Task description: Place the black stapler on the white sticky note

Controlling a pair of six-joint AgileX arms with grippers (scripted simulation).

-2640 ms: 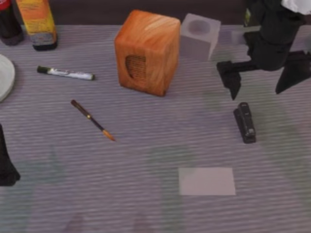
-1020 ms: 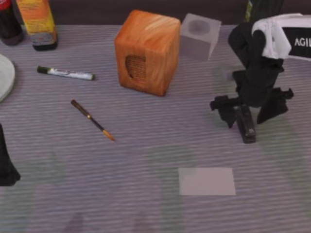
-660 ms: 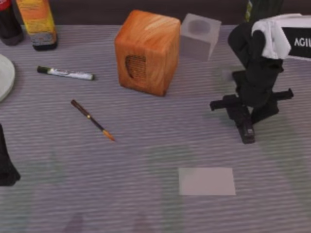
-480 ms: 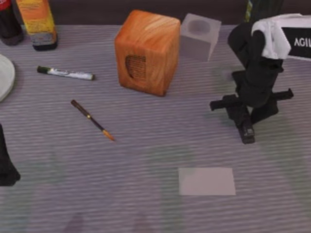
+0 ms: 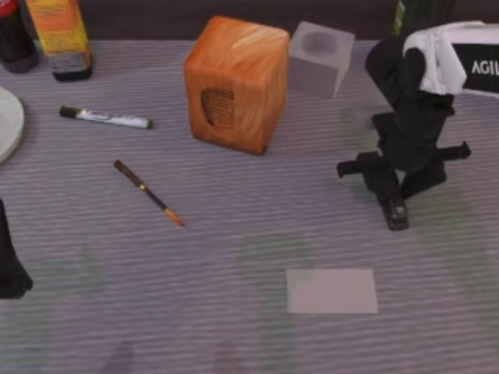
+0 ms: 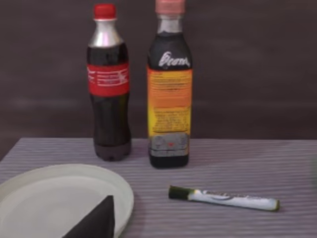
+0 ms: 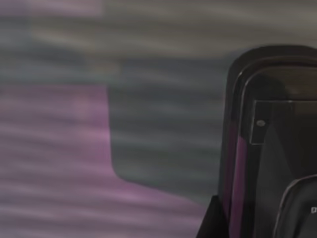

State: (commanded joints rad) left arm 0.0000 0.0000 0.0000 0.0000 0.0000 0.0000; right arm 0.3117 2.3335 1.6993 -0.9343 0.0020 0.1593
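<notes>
My right pincer (image 5: 395, 187) is down on the table (image 5: 257, 241) at the right side, its two fingers closed in against the sides of the black stapler (image 5: 396, 209); it looks clenched on it, though the stapler appears not yet lifted. The stapler's long axis runs roughly from far to near, tipped slightly toward the right, and only its near end shows beyond my fingers. The white sticky note (image 5: 331, 291) lies flat, nearer the front edge and to the left of the stapler, well apart from it, so I judge the carry must go forward and leftward. My left pincer (image 5: 11, 269) rests parked at the left edge. Readable writing: "AGIL" on my right arm (image 5: 444, 62); the bottle (image 6: 169, 89) bears script I cannot read
</notes>
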